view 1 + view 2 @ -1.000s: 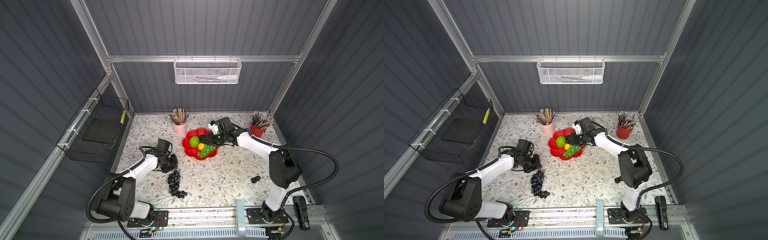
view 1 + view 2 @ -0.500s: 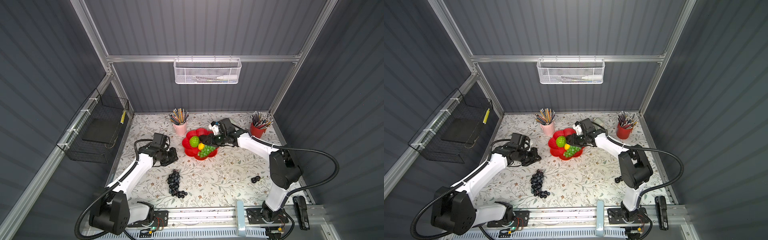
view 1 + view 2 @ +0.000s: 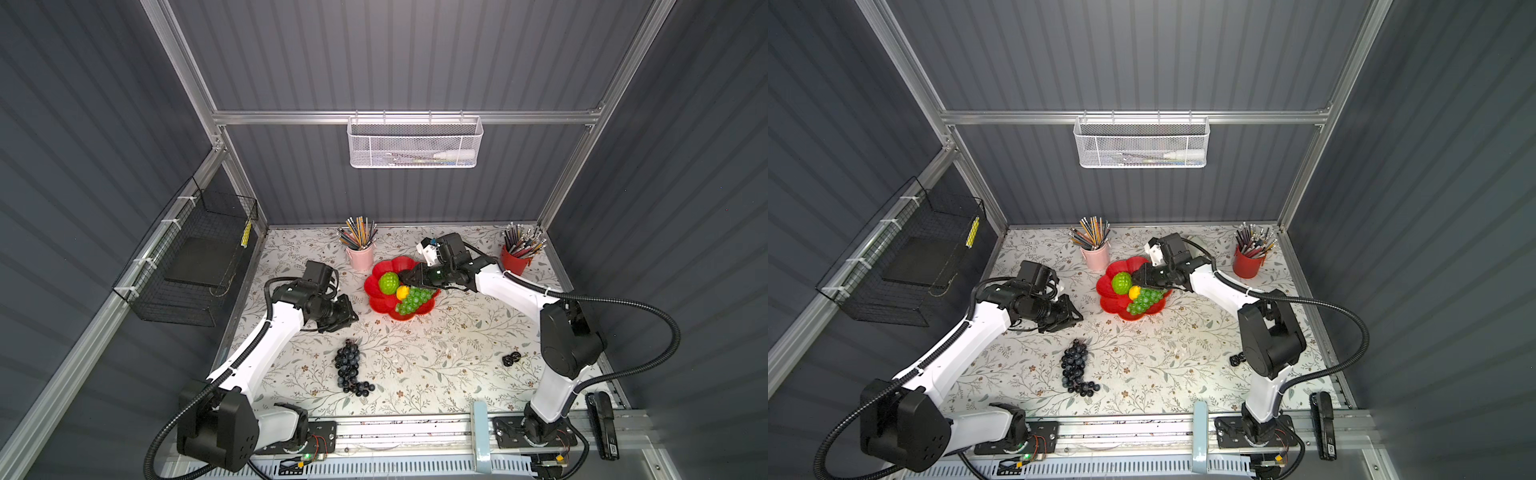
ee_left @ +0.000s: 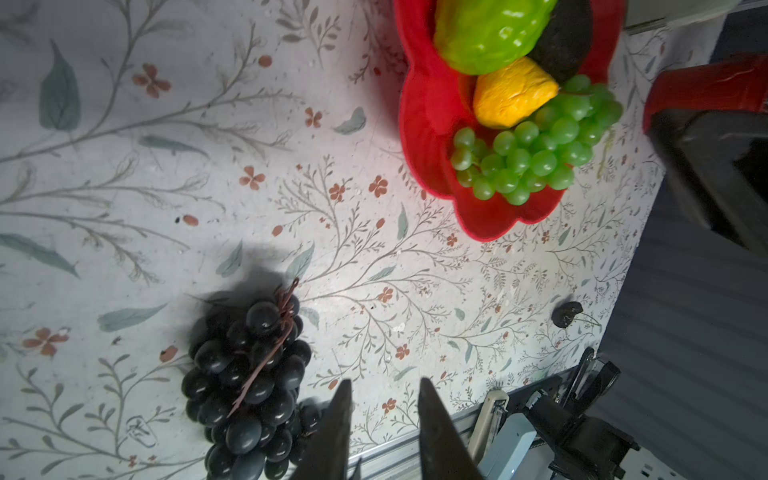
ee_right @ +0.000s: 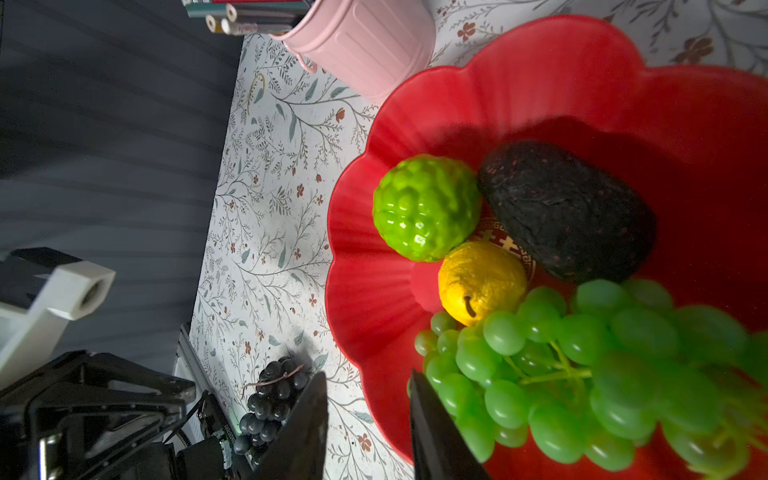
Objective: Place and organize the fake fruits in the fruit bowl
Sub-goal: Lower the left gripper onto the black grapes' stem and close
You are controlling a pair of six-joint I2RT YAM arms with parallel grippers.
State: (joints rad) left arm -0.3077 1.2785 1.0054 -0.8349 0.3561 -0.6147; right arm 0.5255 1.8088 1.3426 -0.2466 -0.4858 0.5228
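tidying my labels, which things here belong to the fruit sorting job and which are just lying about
Job: fruit bowl, purple grape bunch, green grape bunch, green ball, yellow fruit, black oval.
Lying about: pink pencil cup, red pencil cup, white mesh basket, black wire basket.

No lettering can be read anywhere: a small white marking on the black stapler (image 3: 603,419) by the front rail is too small to make out, and the fruit bowl (image 5: 540,62) centre shows only a partly covered ornament.
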